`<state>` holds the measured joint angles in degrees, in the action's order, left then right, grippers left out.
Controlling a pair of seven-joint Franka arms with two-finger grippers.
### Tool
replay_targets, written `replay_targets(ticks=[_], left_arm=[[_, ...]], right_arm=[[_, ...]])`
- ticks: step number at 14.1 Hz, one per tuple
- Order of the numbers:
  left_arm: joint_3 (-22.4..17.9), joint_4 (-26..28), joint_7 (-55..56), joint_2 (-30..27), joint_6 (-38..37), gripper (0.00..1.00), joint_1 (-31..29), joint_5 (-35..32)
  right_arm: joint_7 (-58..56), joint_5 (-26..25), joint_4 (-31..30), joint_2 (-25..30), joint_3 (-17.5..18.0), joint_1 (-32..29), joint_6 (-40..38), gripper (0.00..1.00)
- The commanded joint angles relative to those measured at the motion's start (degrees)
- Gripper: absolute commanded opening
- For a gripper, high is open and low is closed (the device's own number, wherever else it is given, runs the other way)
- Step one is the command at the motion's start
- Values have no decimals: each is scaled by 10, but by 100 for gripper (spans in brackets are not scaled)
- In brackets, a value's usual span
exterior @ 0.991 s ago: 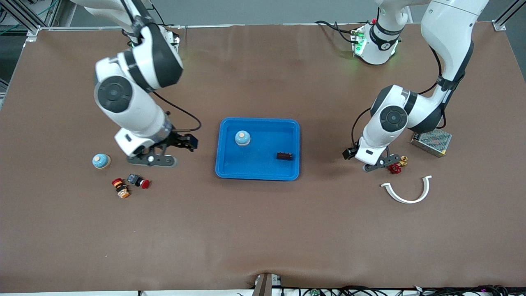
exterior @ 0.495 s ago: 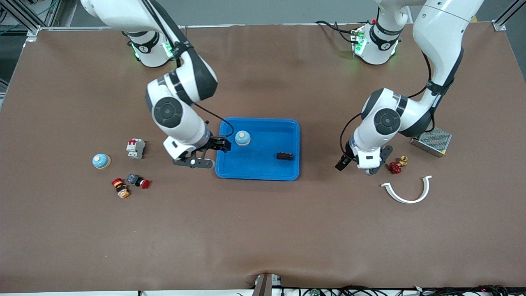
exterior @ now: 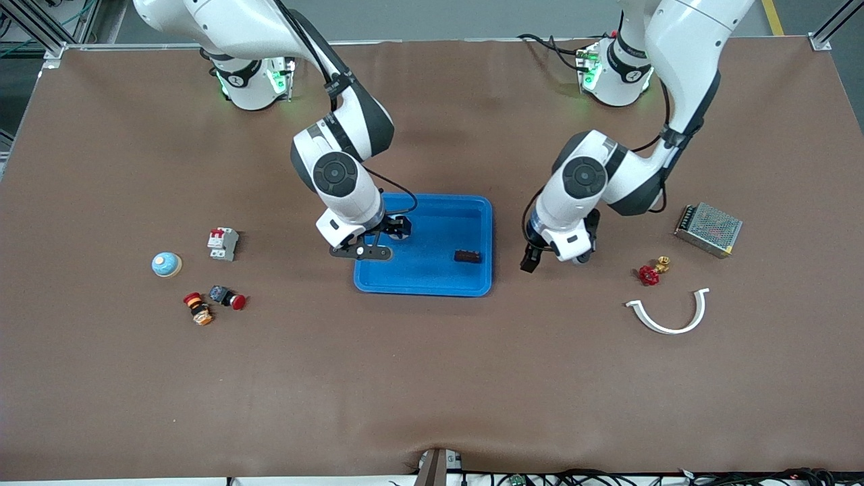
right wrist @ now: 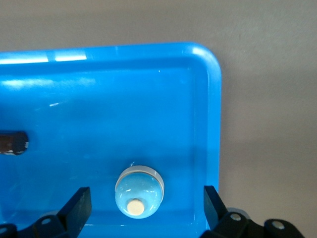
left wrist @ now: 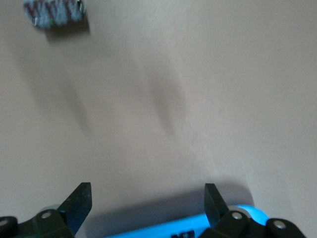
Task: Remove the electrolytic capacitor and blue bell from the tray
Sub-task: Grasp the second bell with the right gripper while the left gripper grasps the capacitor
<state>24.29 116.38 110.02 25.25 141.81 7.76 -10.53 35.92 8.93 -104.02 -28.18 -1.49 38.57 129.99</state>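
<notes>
The whole surface (exterior: 432, 378) is seen from high across it, facing the robot bases. The blue tray (exterior: 423, 270) is viewed closely from above by the right wrist camera (right wrist: 208, 124); its edge (left wrist: 198, 229) is shared by the left wrist view.

Bright blue tray (exterior: 472, 209), pale blue bell (right wrist: 139, 191) with cream button, dark brown capacitor (exterior: 468, 256), brown table (exterior: 432, 378)

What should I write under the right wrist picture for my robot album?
Open right gripper hovering over a little blue bell sitting inside the blue tray.
</notes>
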Motion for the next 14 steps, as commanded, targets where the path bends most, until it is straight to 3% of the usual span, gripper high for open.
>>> replay_targets(ticks=[1,9,14], left_arm=[[-2,-6,64,2,11,100,26,2],[-6,-70,272,54,29,100,74,-68],[-7,-115,327,103,27,100,96,-94]], right_arm=[[4,12,-28,4,-8,19,36,100],[41,9,-31,-42,-9,48,94,100],[41,8,-32,-61,-9,56,116,100]])
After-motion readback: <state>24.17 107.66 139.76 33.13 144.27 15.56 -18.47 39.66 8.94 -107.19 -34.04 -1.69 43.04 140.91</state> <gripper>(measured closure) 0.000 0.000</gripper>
